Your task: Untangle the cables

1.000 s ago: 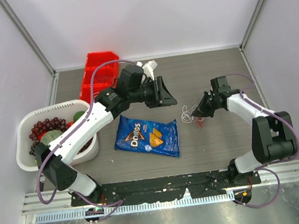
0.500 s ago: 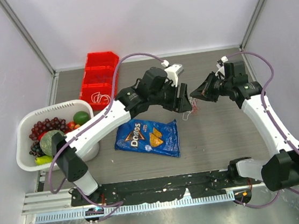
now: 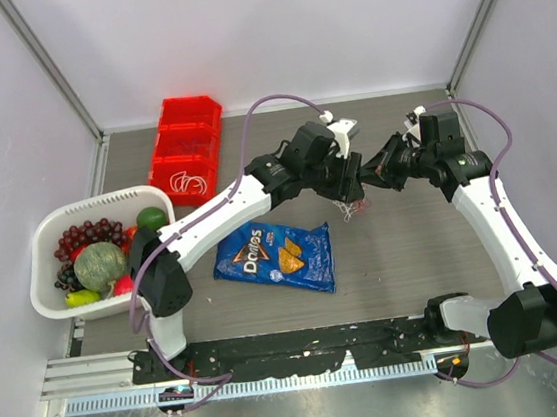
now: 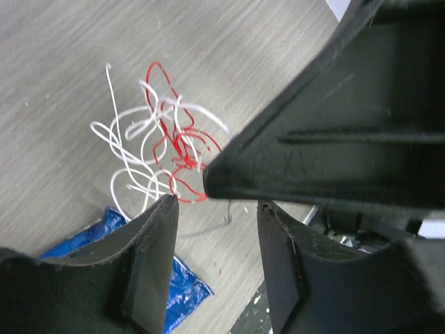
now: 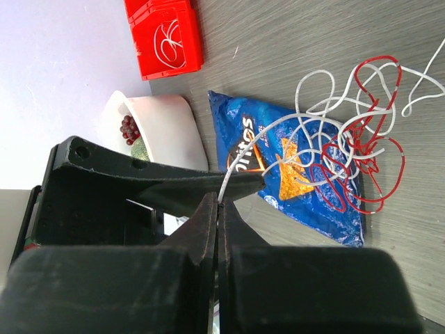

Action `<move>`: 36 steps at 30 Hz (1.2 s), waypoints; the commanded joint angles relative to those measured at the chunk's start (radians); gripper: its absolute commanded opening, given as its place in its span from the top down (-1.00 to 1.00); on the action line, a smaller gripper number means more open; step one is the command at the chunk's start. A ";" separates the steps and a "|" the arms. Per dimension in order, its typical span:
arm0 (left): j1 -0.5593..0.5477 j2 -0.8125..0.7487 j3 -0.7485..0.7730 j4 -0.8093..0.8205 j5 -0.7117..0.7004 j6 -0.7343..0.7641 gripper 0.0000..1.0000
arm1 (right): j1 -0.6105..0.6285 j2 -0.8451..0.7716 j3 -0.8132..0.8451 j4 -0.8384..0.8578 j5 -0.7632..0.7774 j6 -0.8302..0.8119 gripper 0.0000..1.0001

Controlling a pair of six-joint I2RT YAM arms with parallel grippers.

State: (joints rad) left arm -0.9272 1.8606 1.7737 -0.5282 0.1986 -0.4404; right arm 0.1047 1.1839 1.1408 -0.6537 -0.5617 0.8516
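Observation:
The cables point(image 5: 351, 149), thin red and white cords in one tangled bunch, dangle above the table from a white strand pinched in my right gripper point(image 5: 217, 200), which is shut. In the top view the bunch point(image 3: 349, 206) hangs just below where both grippers meet, with the right gripper point(image 3: 373, 172) at the centre back. My left gripper point(image 3: 349, 178) is right beside it, jaws open. In the left wrist view the open left gripper point(image 4: 217, 207) holds nothing, and the cables point(image 4: 163, 142) lie just beyond its fingertips, partly hidden by the right gripper's black finger point(image 4: 334, 132).
A blue chip bag point(image 3: 274, 254) lies flat on the table under and to the left of the cables. A red bin point(image 3: 186, 149) holding a white cord stands at the back left. A white basket point(image 3: 87, 202) of fruit sits at the left edge.
The right gripper has lifted the cables off the table and moved back. The left arm has swung right to meet it, and its jaws have opened wider.

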 commanded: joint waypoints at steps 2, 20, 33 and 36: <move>0.004 0.049 0.111 0.007 -0.059 -0.017 0.16 | 0.003 -0.035 0.025 0.020 -0.035 0.044 0.99; 0.004 -0.017 -0.005 0.077 0.116 -0.070 1.00 | 0.004 0.088 -0.087 0.216 -0.070 0.133 0.70; -0.013 -0.008 0.012 0.079 0.177 -0.098 1.00 | 0.004 0.155 -0.187 0.396 -0.109 0.270 0.23; -0.019 -0.021 0.016 0.062 0.199 -0.098 1.00 | 0.004 0.183 -0.197 0.456 -0.104 0.303 0.23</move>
State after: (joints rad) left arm -0.9310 1.9026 1.7592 -0.4873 0.3420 -0.5251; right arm 0.1059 1.3464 0.9508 -0.3256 -0.6506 1.0946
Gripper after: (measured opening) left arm 0.016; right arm 0.384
